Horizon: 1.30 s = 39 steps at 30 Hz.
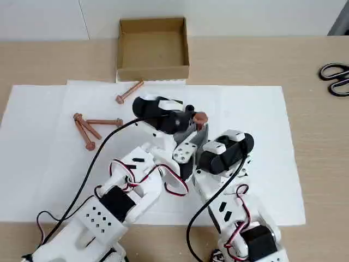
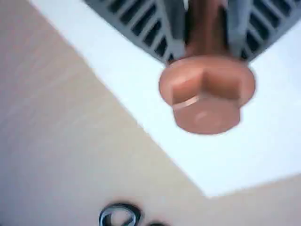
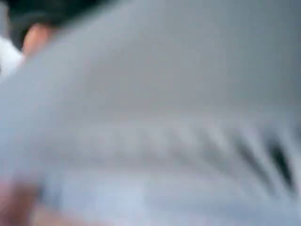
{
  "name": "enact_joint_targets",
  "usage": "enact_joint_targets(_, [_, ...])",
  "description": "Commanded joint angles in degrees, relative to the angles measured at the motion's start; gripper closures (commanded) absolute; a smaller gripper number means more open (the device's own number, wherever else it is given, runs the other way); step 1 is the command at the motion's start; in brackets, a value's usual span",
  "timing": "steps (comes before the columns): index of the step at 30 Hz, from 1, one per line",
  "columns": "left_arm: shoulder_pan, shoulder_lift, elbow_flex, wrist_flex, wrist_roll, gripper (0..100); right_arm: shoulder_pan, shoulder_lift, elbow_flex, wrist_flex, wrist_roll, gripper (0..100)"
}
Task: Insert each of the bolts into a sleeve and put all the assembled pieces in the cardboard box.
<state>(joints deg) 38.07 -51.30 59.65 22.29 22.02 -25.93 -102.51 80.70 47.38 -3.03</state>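
Observation:
My left gripper [image 1: 193, 121] is over the middle of the white paper, shut on a copper bolt [image 1: 200, 117]. In the left wrist view the bolt's hex head [image 2: 207, 96] sticks out between the grey ribbed fingers [image 2: 136, 21]. My right gripper [image 1: 190, 144] sits close up against the left one, on its near side. The right wrist view has a blurred grey surface with a bit of copper [image 3: 35, 37] at one corner. Several more copper pieces [image 1: 87, 128] lie on the paper to the left, one [image 1: 129, 91] near the open cardboard box [image 1: 153, 72] at the back.
White paper [image 1: 43, 164] covers most of the wooden table. Scissors [image 1: 335, 77] lie at the far right edge, and part of the scissors [image 2: 120, 217] is in the left wrist view. Black cables [image 1: 90, 169] run along both arms at the front.

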Motion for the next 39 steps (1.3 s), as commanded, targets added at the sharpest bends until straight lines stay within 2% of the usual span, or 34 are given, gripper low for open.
enact_joint_targets(1, [0.1,-0.1,-0.7,3.3,-0.2,99,0.1,-0.5,-0.6,-1.8,-0.4,99.5])
enact_joint_targets(6, [0.1,-0.4,-0.8,6.1,-0.2,97,0.1,-0.5,-0.6,-1.7,-0.4,99.5])
enact_joint_targets(11, [0.1,-0.5,-2.1,9.8,-0.1,78,0.2,-0.5,-0.6,-1.6,-0.4,99.5])
enact_joint_targets(13, [0.1,-0.5,-4.4,13.1,-0.1,73,0.2,-0.5,-0.6,-1.5,-0.4,99.5])
enact_joint_targets(19, [-0.4,-0.6,-14.5,25.1,-0.1,72,0.2,-0.5,-0.5,-1.4,-0.4,99.5])
enact_joint_targets(22, [-3.0,-0.6,-18.6,30.5,-0.1,72,0.2,-0.5,-0.5,-1.4,-0.4,99.5])
enact_joint_targets(29, [-19.1,-0.6,-26.8,42.3,-0.2,72,0.2,-0.5,-0.4,-1.3,-0.3,99.5])
enact_joint_targets(34, [-37.2,-0.6,-29.6,53.7,-1.0,72,0.8,0.1,-0.4,-1.3,0.5,99.5])
enact_joint_targets(39, [-52.2,-0.6,-29.8,59.0,-4.3,72,9.4,6.5,-4.9,-7.0,4.9,99.5])
